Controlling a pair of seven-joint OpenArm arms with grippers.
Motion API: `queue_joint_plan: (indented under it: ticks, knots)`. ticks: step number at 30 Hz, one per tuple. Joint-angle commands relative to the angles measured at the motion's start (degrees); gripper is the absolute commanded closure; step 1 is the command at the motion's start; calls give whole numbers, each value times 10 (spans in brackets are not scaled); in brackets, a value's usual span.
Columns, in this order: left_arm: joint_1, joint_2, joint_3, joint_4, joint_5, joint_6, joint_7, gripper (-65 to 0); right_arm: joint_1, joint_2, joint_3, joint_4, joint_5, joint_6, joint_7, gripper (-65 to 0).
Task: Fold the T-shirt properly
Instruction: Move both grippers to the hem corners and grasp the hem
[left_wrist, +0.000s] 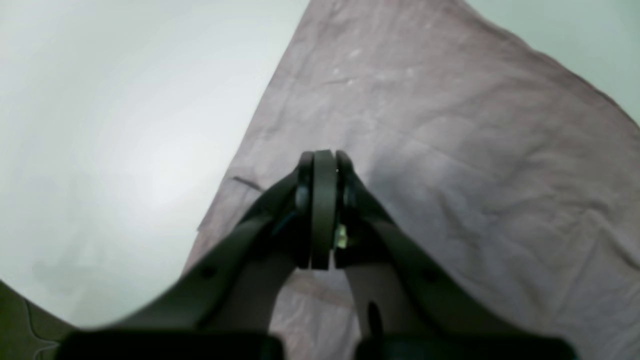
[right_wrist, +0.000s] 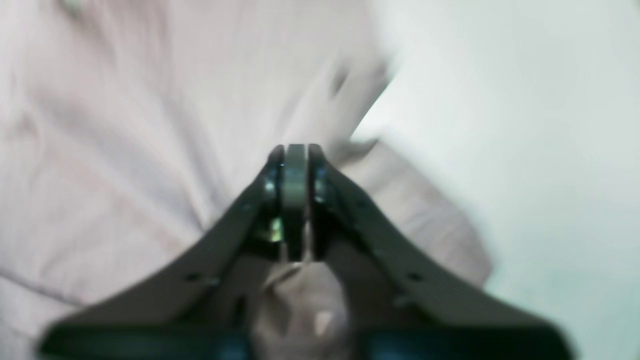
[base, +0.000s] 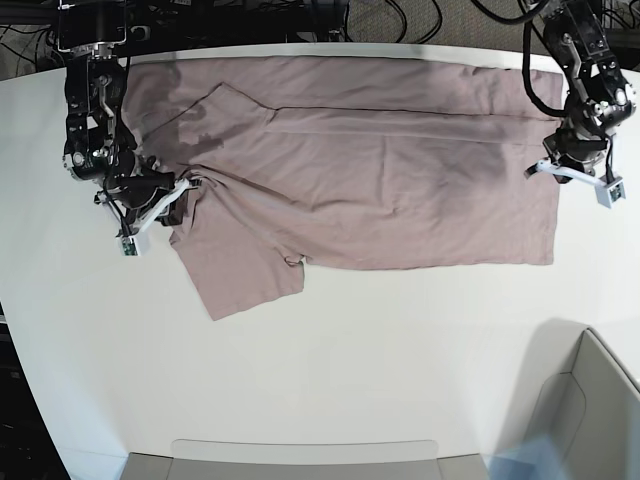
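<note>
Base view shows the T-shirt (base: 380, 170) spread on the table (base: 380, 360); left fingers (left_wrist: 324, 160) pressed together, empty; right fingers (right_wrist: 295, 152) shut, empty, above its cloth.

pink t-shirt (base: 380, 170) spread flat on white table (base: 330, 380), folded lengthwise, one sleeve jutting toward near edge. right gripper (base: 178, 195) at collar end; left gripper (base: 560, 165) at hem end.

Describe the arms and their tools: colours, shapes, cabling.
Both arms are black, jointed, with black cables looped alongside. Left tool and right tool are dark, tapering V-shaped fingers with a grey strip between the tips. In the base view, white brackets sit by each tool.
</note>
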Motion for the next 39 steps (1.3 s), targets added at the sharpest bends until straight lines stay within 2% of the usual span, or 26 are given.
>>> queue_joint_plan:
  ticks: [1, 4, 8, 14, 17, 21, 25, 29, 39]
  knots:
    - [-3, -8, -2, 9, 1, -1, -9, 0, 12, 6, 5, 11, 3, 2, 9, -88]
    - [-6, -13, -2, 9, 0, -1, -9, 0, 39, 9, 11, 6, 3, 3, 9, -194]
    - [-6, -10, -2, 8, -1, -1, -9, 0, 101, 21, 5, -46, 3, 4, 10, -270]
    - [-7, -3, 28, 8, 1, -1, -9, 0, 226, 25, -2, -201, 3, 7, 18, -272]
    - [-7, 2, 44, 8, 1, -1, -9, 0, 264, 28, -63, -266, 3, 8, 49, -272]
    - [-9, 18, 51, 8, 1, -1, -14, 0, 284, 28, -151, -334, 3, 6, 114, -272]
    - [-24, 20, 50, 8, 2, -1, -13, 0, 291, 16, -177, -396, 3, 6, 165, -272]
    - [-26, 20, 50, 8, 2, -1, -13, 0, 292, 12, -185, -429, 3, 6, 187, -272]
    - [-26, 20, 53, -7, 2, -1, -14, 0, 312, -23, -270, -469, 3, 6, 235, -272]
